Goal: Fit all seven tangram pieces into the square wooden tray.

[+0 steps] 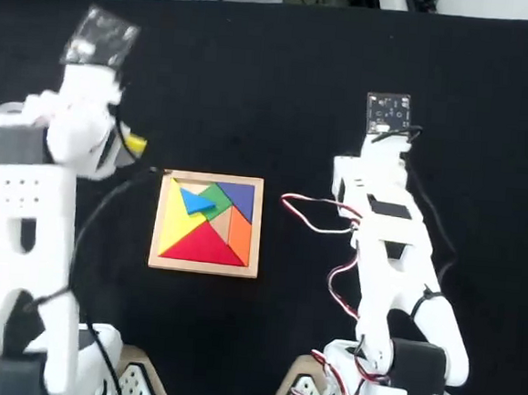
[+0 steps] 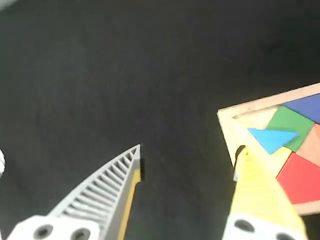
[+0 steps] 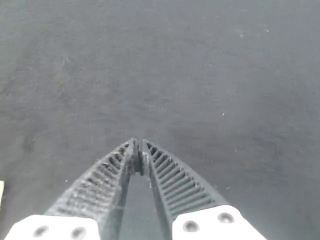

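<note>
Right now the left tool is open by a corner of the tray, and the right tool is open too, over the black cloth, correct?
No: the right tool is shut over the black cloth, as the right wrist view shows. The left tool is open by a corner of the tray.

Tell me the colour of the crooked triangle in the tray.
Light blue; the triangle shows best in the left wrist view.

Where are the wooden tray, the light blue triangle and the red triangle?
wooden tray [image 1: 204, 268]: high view, rim nearest the arms.
light blue triangle [image 2: 273, 138]: left wrist view, its middle.
red triangle [image 1: 207, 248]: high view, its middle.
</note>
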Robot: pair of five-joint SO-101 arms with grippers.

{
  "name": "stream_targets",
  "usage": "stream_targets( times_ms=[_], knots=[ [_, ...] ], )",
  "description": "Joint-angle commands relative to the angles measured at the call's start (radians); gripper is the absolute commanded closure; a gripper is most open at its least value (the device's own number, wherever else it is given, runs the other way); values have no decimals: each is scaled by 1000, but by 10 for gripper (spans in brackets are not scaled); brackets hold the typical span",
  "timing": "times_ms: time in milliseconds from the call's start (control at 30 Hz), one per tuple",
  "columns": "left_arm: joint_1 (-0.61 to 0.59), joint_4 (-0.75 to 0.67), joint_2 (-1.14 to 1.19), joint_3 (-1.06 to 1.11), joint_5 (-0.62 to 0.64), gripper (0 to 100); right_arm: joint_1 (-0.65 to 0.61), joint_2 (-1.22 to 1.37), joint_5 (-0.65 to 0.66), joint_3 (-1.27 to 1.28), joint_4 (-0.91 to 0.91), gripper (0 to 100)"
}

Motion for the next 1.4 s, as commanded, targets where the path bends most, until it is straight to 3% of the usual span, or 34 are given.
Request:
stream_targets(
  times_ms=[0, 100, 167, 400, 533, 600, 767, 1100, 1367],
  knots=[
    [-71, -315, -281, 472, 206, 705, -35, -2, 57, 2, -17, 987],
    [-117, -534, -434, 727, 353, 705, -86, -8, 127, 4, 11, 987],
    [-128, -601, -508, 840, 416, 705, -147, -21, 164, -27, 75, 987],
    [-211, -736, -542, 984, 612, 705, -399, 15, 219, -483, 720, 988],
    [-226, -885, -543, 1076, 661, 716, -525, 140, 212, -733, 921, 988],
    [-225, -927, -543, 1102, 658, 775, -592, 214, 212, -806, 985, 988],
    [-298, -913, -554, 1119, 655, 975, -723, 380, 173, -862, 1007, 988],
    [-328, -918, -549, 1125, 655, 970, -746, 450, 163, -851, 934, 988],
    [-162, -918, -554, 1176, 485, 970, -743, 449, 163, -771, 822, 988]
  ],
)
